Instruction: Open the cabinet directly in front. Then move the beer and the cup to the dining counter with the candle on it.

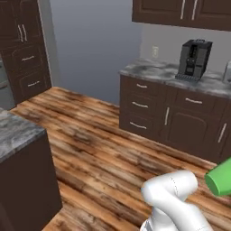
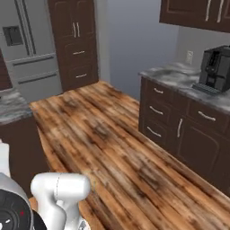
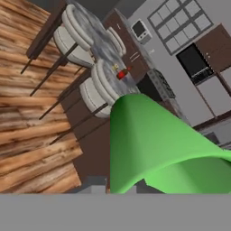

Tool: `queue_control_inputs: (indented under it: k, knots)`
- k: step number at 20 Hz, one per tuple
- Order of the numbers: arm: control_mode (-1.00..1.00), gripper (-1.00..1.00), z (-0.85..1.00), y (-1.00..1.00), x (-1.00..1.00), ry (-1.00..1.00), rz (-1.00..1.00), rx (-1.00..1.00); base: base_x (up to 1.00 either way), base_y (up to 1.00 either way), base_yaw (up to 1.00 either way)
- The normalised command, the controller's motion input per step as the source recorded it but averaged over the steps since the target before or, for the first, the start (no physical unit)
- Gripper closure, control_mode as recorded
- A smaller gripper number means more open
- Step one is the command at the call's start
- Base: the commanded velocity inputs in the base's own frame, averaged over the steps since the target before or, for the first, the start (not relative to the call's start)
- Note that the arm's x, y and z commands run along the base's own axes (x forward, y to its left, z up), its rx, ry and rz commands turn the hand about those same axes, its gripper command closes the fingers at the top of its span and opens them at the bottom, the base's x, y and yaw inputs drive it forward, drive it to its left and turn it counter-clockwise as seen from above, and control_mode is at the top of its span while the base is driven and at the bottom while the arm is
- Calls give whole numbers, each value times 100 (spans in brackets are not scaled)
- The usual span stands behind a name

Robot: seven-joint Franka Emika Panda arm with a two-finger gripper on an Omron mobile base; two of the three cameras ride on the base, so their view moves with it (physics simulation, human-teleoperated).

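The bright green cup [image 3: 153, 144] looms large just ahead of the hand camera and hides the fingertips, with my gripper shut on it. Its green side [image 1: 219, 177] also juts in at the right edge of the left base view, past the arm's white elbow. Beyond the cup, the hand view shows the long grey marbled dining counter [image 3: 97, 34] with cream round-backed stools [image 3: 74, 38] along it. A small red thing [image 3: 122, 73] and a pale yellow speck stand on its top, too small to name. Dark wall cabinets [image 1: 180, 11] hang top right, doors shut. I cannot tell if one is the task's cabinet.
A black coffee machine [image 1: 194, 59] stands on a marbled worktop [image 1: 153, 70] over low drawers at the right. A marbled counter corner on a dark base [image 1: 16, 131] is close at the left. A steel fridge [image 2: 31, 49] and tall cupboards stand far back. Wood floor [image 1: 99, 144] lies between.
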Motion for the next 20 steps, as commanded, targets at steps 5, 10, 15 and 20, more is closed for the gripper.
queue_control_inputs:
  k: [5,10,15,20]
  knots:
    - [100,100,0,0,0,0,0,0,16,6,54]
    - [100,100,0,0,0,0,0,0,51,29,34]
    - [100,100,0,0,0,0,0,0,66,42,26]
    - [100,100,0,0,0,0,0,0,28,43,21]
